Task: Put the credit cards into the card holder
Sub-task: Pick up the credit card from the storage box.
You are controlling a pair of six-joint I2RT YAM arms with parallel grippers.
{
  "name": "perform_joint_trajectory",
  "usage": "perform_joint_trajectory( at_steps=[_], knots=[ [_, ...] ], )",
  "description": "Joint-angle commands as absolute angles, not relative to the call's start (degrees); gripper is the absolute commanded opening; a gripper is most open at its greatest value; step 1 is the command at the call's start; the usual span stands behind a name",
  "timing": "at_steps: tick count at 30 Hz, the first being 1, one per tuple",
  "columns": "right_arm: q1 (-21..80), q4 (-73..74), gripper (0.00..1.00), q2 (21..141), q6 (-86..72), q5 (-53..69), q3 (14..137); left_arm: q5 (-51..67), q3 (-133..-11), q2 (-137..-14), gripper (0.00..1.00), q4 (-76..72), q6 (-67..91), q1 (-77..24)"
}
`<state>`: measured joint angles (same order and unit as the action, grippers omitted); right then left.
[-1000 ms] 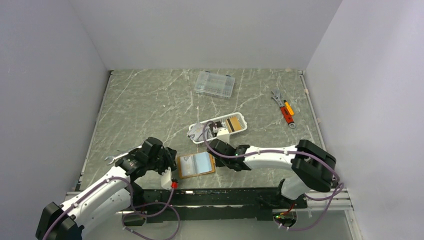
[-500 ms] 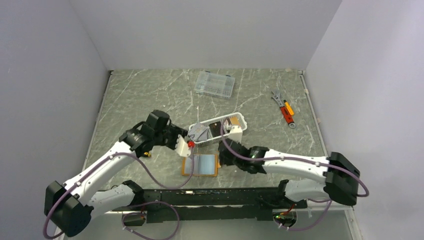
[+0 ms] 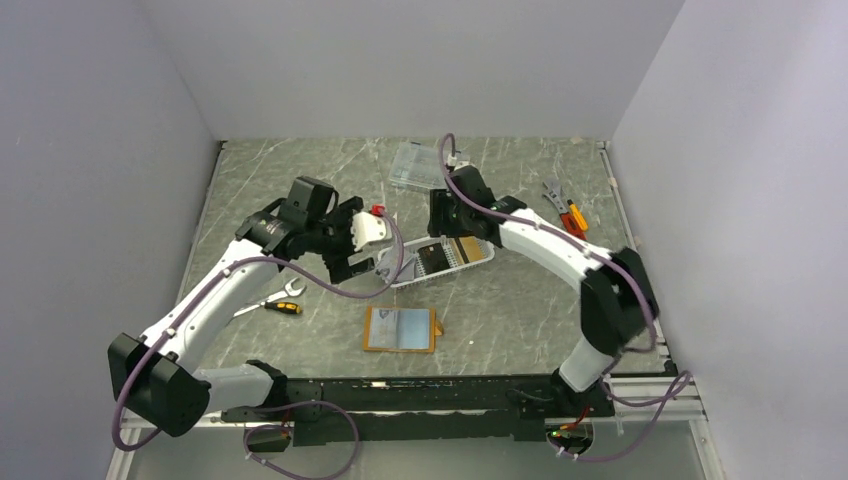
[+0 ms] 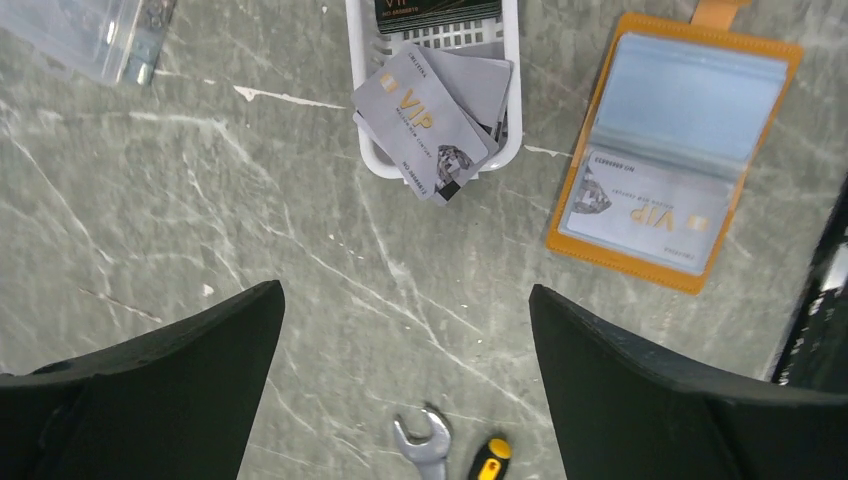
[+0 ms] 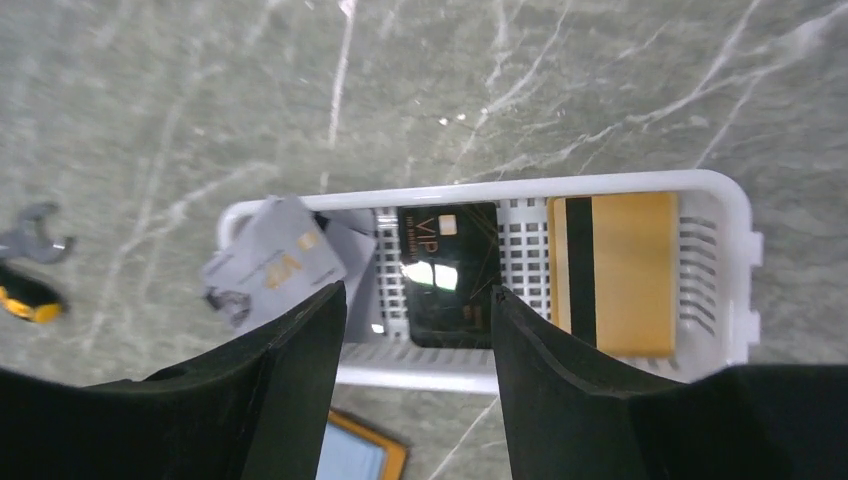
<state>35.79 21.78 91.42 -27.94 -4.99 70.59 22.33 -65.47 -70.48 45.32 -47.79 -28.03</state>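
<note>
White shells cover the long links of my left arm (image 3: 205,305) and right arm (image 3: 545,245), with bulky black housings at every joint. A thin purple cable (image 3: 340,292) runs loosely along each arm. My left gripper (image 4: 405,390) has broad, matte black fingers (image 4: 150,395) shaped like rounded wedges, and my right gripper (image 5: 415,390) matches it. A small red knob (image 3: 378,210) tops the left wrist's white housing. My bases sit on a black rail (image 3: 430,395).

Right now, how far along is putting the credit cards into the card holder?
Done: one grey card sits in a pocket of the open card holder. In hand: nothing; the left gripper and right gripper are both open, the right above the black card. Left: the loose grey cards, black card and gold card lying in the white basket.
</note>
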Motion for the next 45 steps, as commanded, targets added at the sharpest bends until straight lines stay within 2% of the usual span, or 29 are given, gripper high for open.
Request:
perform_joint_trajectory(
  at_steps=[1, 7, 13, 25, 28, 39, 45],
  knots=[
    [33.1, 24.1, 0.57, 98.4, -22.4, 3.4, 75.4, 25.6, -68.3, -69.0, 0.99, 44.1, -37.8, -27.1],
    [32.0, 24.5, 0.63, 104.0, -21.0, 5.3, 76.6, 28.6, -74.4, -72.3, 0.99, 46.9, -36.0, -26.7],
    [31.9, 22.7, 0.70, 104.7, -21.1, 7.3, 73.3, 29.6, -74.6, -72.3, 0.99, 45.4, -34.3, -26.6],
    [31.7, 17.2, 0.66, 108.6, -22.5, 8.4, 68.9, 28.5, -75.2, -73.3, 0.99, 43.7, -31.6, -26.5],
    [31.5, 16.8, 0.59, 109.7, -22.8, 8.1, 69.0, 28.9, -75.5, -73.6, 0.99, 43.3, -31.2, -26.5],
    [29.0, 13.6, 0.19, 107.5, -25.2, 8.0, 63.5, 29.3, -74.7, -73.8, 0.99, 42.6, -30.6, -26.5],
    [26.7, 9.5, 0.05, 104.5, -27.3, 10.4, 58.7, 29.9, -74.4, -75.2, 0.99, 41.2, -30.2, -26.5]
  ],
)
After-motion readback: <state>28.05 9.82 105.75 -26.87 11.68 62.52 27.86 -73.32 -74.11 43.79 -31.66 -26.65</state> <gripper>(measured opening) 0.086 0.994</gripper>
